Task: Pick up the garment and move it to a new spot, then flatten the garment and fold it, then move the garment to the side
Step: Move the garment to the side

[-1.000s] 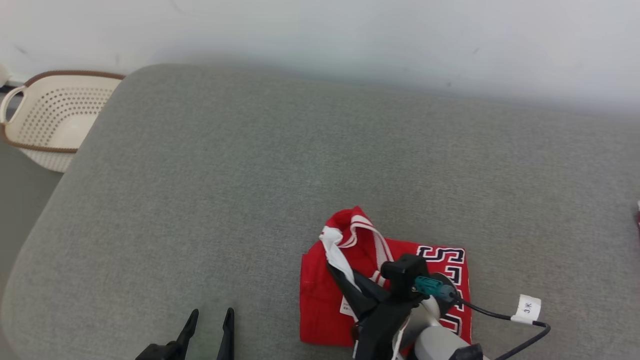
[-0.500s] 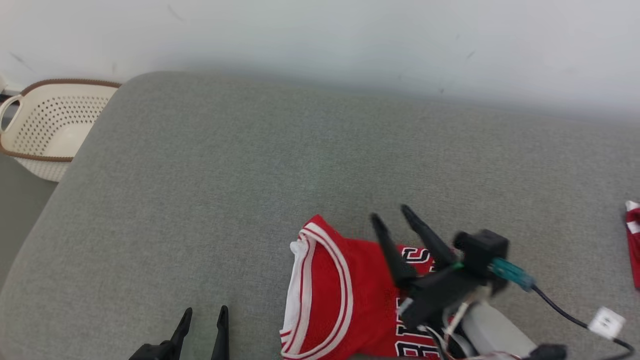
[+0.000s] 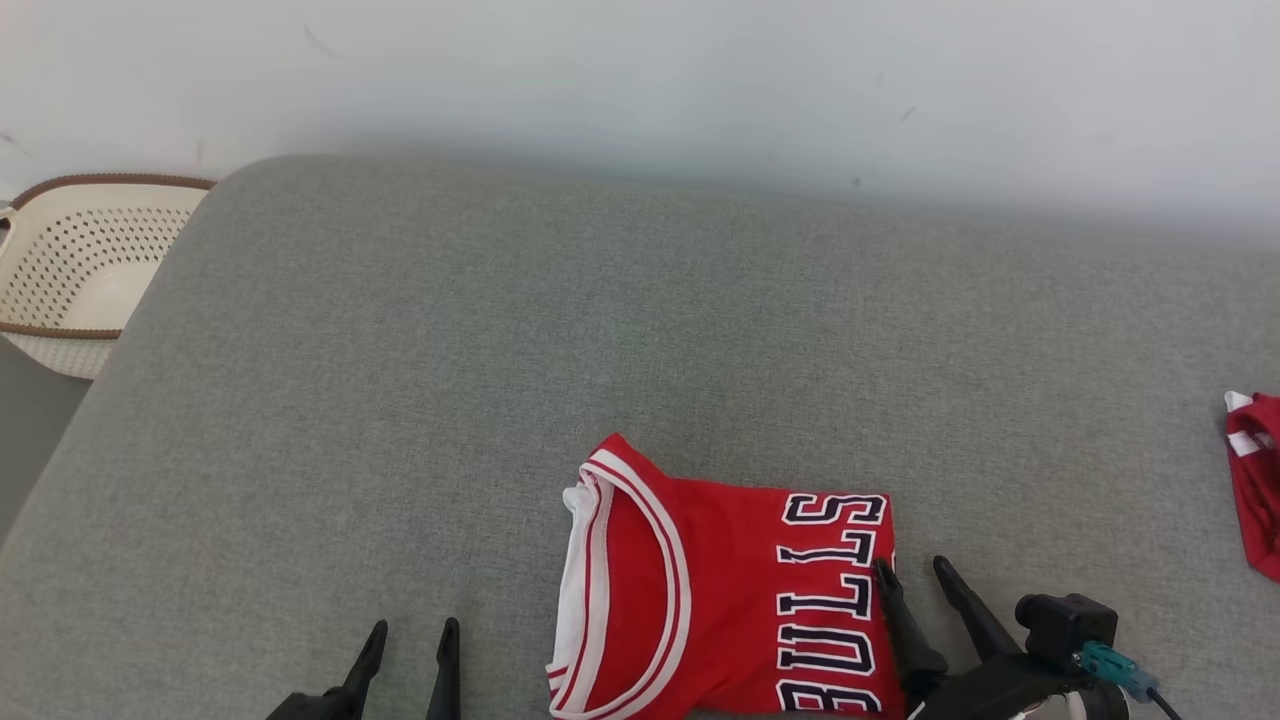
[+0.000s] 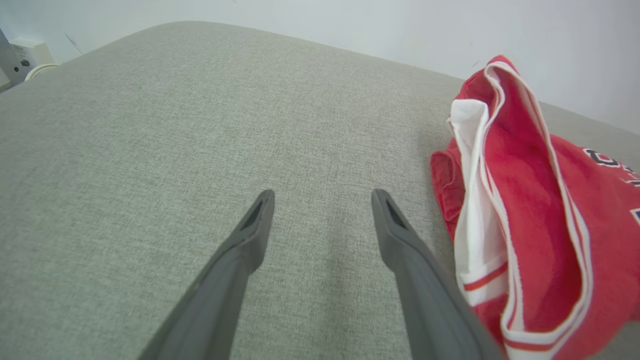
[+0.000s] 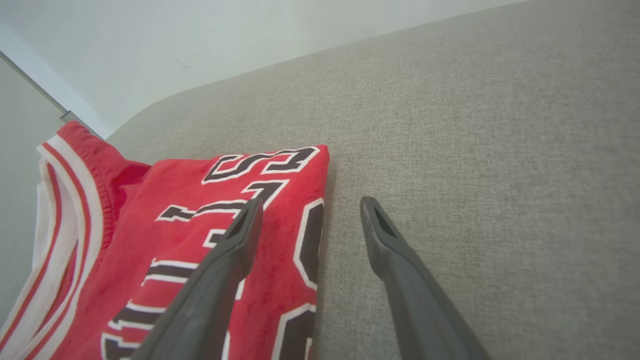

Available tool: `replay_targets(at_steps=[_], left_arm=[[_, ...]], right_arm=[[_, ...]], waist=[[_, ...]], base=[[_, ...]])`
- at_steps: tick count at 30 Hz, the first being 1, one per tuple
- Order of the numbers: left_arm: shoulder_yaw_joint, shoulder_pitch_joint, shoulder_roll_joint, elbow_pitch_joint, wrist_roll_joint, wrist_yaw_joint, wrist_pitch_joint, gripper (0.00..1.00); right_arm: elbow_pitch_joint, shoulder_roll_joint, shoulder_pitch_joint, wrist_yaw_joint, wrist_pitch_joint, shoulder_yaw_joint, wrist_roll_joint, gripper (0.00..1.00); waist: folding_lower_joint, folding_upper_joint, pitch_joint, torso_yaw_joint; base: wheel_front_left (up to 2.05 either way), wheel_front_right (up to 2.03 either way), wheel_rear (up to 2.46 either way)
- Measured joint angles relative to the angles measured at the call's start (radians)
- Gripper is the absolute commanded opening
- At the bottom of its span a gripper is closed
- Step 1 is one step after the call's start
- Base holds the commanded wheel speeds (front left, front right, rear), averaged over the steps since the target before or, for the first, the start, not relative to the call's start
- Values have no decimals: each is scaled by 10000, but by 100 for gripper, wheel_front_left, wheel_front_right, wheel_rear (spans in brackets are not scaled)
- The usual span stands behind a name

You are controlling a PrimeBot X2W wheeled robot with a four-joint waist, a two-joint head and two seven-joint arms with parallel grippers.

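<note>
Garment [image 3: 720,600] lies folded at the front edge of the cushion [image 3: 500,350]. The right gripper [image 3: 910,566] has released it, fingers spread. Sideways move likely remains.

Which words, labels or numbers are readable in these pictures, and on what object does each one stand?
"BULLS": black letters with white edges on the red jersey, turned sideways in the head view.
Wrist views: the same lettering, cut off, not readable as a word.
On the second red garment at the right edge: no readable text.

Left hand [image 3: 409,640] spread, right hand [image 3: 914,575] spread, both low
</note>
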Motion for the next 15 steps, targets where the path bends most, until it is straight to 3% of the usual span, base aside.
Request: replay_targets(at_steps=[9, 10, 11, 12, 15], left_arm=[[-140, -237, -4, -123, 309, -10, 0, 100], [-159, -267, -2, -148, 309, -10, 0, 100], [-174, -303, 2, -186, 314, -8, 0, 100], [-213, -355, 2, -219, 443, -4, 0, 100], [-284, -385, -6, -385, 976, 6, 0, 100]], right_arm=[[1473, 295, -702, 0, 219, 328, 88, 100], [1570, 309, -802, 0, 219, 422, 96, 49], [1651, 330, -902, 0, 219, 516, 134, 19], [1728, 347, -970, 0, 224, 621, 242, 0], [1868, 242, -1275, -4, 295, 949, 291, 0]], waist=[[0, 0, 286, 325], [0, 0, 319, 379], [0, 0, 350, 431], [0, 0, 381, 478], [1, 0, 456, 525]], base=[[0, 0, 0], [0, 0, 0], [0, 0, 0], [0, 0, 0], [0, 0, 0]])
